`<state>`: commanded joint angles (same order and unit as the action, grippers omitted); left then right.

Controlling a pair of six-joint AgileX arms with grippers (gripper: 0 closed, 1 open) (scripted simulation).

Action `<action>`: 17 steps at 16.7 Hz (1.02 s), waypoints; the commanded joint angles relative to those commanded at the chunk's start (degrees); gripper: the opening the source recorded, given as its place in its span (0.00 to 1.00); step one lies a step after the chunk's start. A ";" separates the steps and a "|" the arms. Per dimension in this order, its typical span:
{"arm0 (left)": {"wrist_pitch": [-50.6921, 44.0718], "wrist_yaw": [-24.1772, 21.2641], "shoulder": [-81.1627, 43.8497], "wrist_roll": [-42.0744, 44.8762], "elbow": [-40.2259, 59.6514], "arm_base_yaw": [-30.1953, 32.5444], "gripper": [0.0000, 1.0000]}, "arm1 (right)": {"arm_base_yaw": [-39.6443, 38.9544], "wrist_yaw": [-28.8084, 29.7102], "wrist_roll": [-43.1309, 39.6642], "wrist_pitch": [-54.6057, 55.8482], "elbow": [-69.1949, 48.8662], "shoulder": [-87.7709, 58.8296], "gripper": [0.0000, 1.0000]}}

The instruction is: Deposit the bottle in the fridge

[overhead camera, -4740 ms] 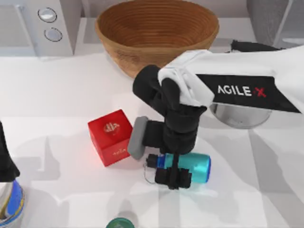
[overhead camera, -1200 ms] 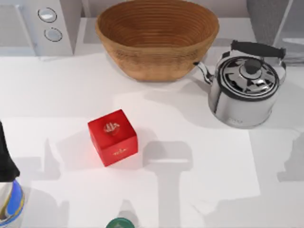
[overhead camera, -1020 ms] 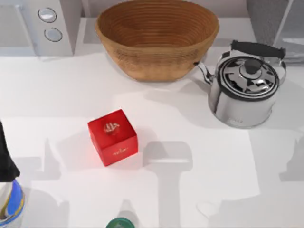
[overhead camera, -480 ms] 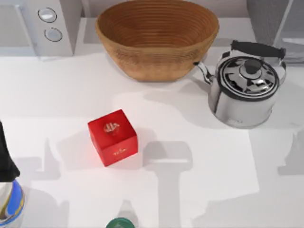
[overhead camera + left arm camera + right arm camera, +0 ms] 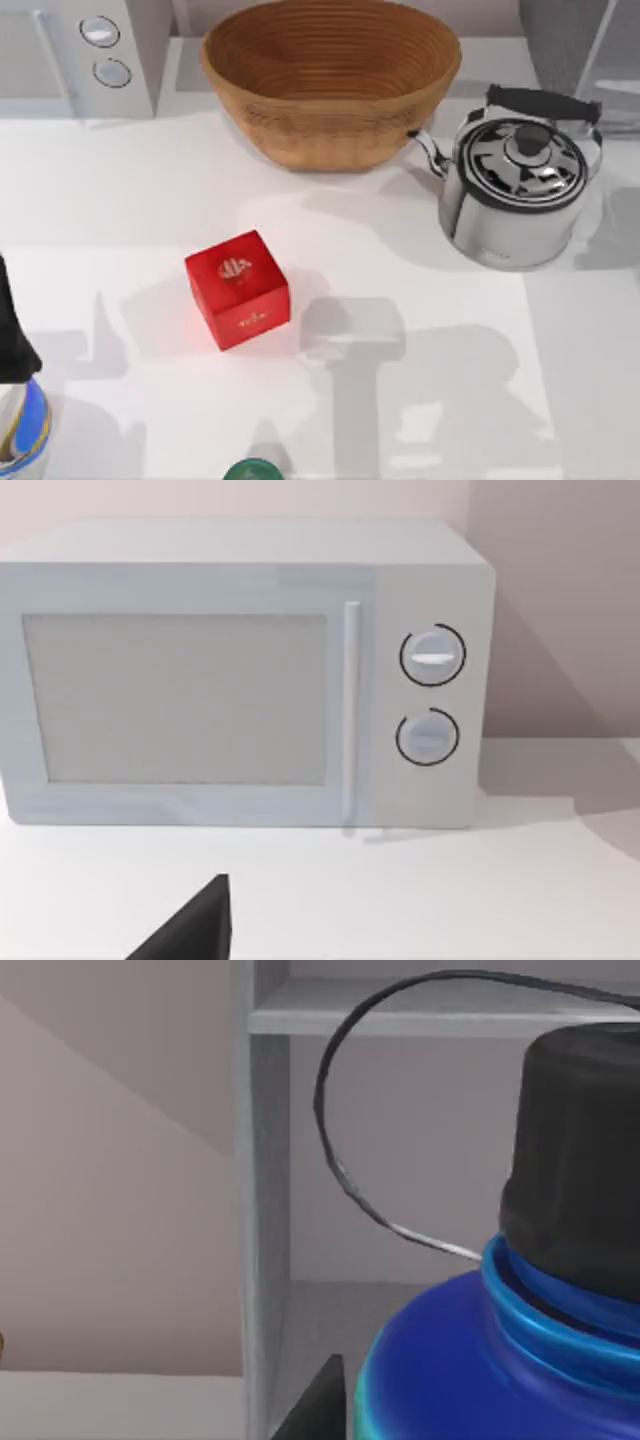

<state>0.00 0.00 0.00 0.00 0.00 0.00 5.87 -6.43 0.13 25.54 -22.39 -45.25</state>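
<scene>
Left pincer point(image 5: 190, 930) looks parked facing the microwave point(image 5: 240, 675) at the worktop's far-left corner, can't tell if its fingers are apart. Right wrist view: bottle point(image 5: 500, 1340) up close in front of the open fridge point(image 5: 265, 1210) shelf, prob so it can slide in. Right pincer itself is cut off, grip can't be confirmed.

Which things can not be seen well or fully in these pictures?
- Bottle: right wrist view, body cut off by the picture's edges; cap and wire loop show.
- Fridge: right wrist view, the bottle hides much of the inside; top view, cut off at the far right corner.
- Green cap: top view, cut by the near edge.
- Big bottle: top view, cut by the left edge.
</scene>
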 joint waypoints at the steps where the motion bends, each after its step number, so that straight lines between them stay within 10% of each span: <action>1: 0.00 0.00 0.00 0.00 0.00 0.00 1.00 | 0.87 -0.71 -0.04 3.22 -2.80 -6.51 0.01; 10: 0.00 0.00 0.00 0.00 0.00 0.00 1.00 | 7.86 -6.55 -0.12 29.77 -25.92 -60.25 0.01; 17: 0.00 0.00 0.00 0.00 0.00 0.00 1.00 | 10.10 -8.42 0.62 38.87 -33.94 -75.69 0.01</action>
<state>0.00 0.00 0.00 0.00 0.00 0.00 15.97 -14.85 0.76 64.41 -56.33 -120.94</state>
